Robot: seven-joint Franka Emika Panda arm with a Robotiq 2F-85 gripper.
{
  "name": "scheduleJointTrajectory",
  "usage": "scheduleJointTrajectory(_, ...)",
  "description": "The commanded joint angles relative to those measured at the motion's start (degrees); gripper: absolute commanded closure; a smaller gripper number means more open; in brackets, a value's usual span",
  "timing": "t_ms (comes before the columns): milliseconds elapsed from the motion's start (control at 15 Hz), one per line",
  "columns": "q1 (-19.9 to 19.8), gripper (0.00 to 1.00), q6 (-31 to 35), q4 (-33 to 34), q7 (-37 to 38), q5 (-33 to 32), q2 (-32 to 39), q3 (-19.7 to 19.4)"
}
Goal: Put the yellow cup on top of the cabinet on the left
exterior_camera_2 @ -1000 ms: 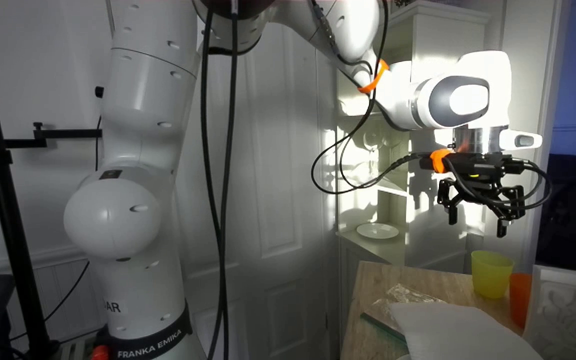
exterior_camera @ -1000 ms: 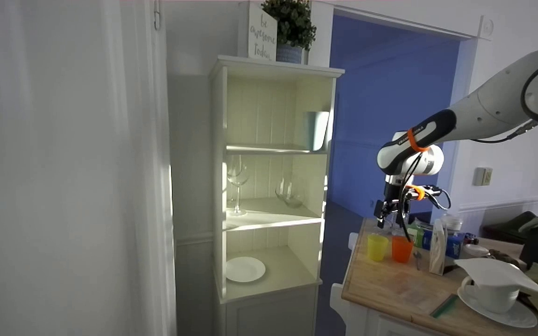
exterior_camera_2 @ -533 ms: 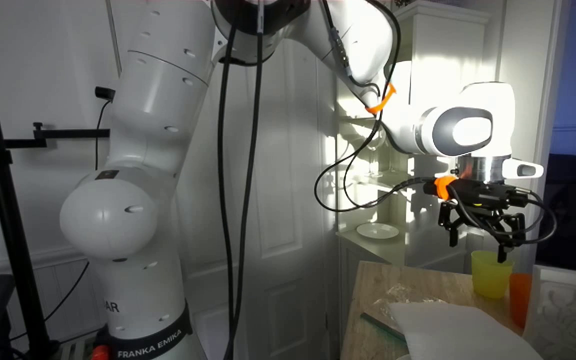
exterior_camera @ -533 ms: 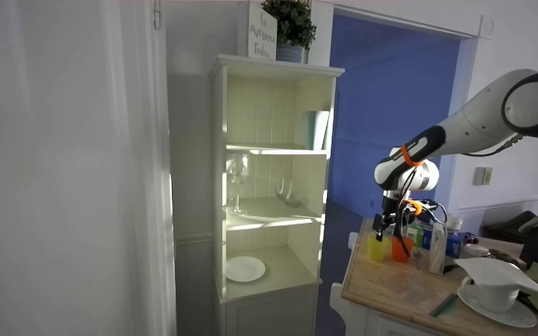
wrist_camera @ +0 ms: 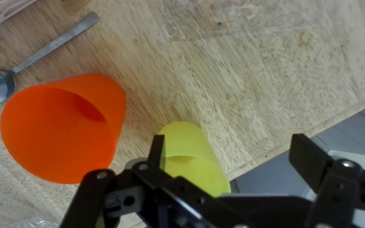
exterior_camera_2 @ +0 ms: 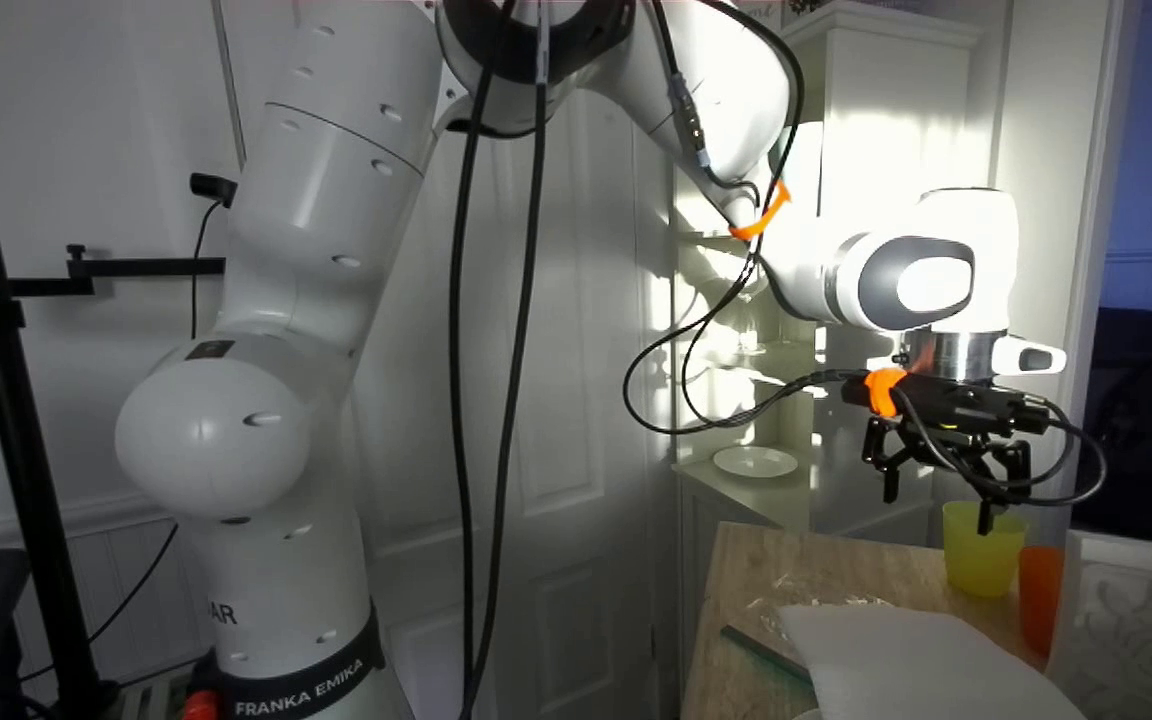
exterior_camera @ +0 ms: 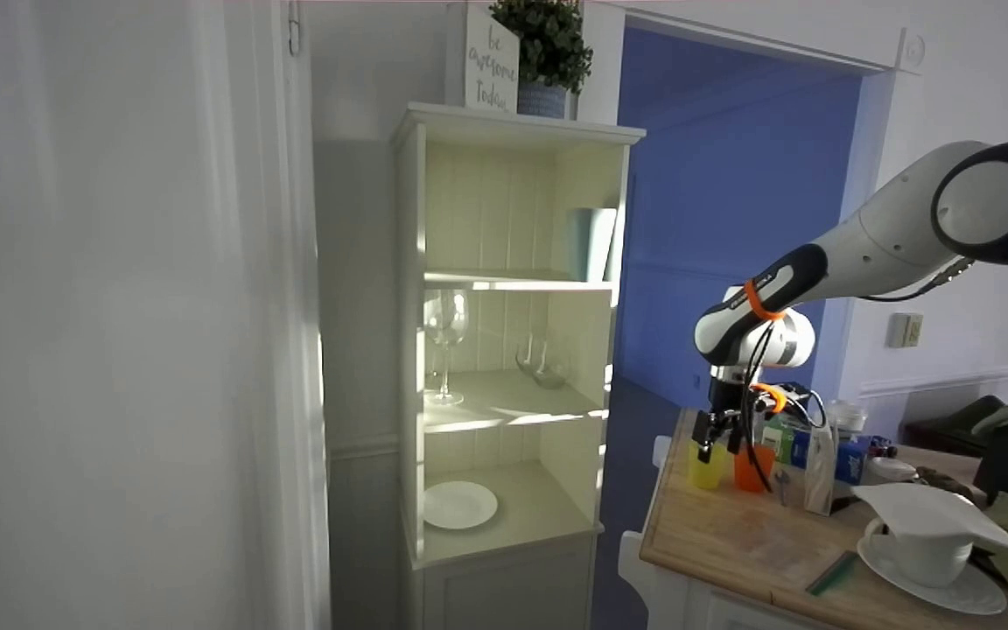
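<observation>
The yellow cup [exterior_camera: 707, 475] stands upright near the edge of the wooden table, also in an exterior view [exterior_camera_2: 982, 562]. In the wrist view the yellow cup [wrist_camera: 187, 142] is partly hidden behind the left finger and linkage. My gripper [wrist_camera: 228, 149] is open and empty, its fingers wide apart. The left finger overlaps the cup's side in that view; the right one is beyond the table edge. In both exterior views the gripper [exterior_camera: 720, 448] [exterior_camera_2: 937, 508] points down at about the cup's rim height or just above; contact cannot be told. The tall cream cabinet [exterior_camera: 521, 122] shows in both exterior views [exterior_camera_2: 896, 80].
An orange cup [wrist_camera: 62, 133] stands close beside the yellow cup. A spoon [wrist_camera: 49, 47] lies past it. A sign [exterior_camera: 493, 66] and potted plant [exterior_camera: 543, 52] stand on the cabinet top. Boxes, a white cup with saucer [exterior_camera: 933, 560] and bags crowd the table [exterior_camera: 714, 542].
My gripper has come down from above to around the cup's rim, then shifted slightly to the left in both exterior views. It stays open. The cups have not moved.
</observation>
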Motion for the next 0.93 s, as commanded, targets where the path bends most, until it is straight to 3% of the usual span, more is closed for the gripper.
scheduleJointTrajectory(0,-0.6,0.0,-0.3,-1.1,-0.8,-0.8,-1.5,0.4)
scheduleJointTrajectory(867,-2.6,0.0,2.8,0.0,-18.6,3.1,-0.1,4.7)
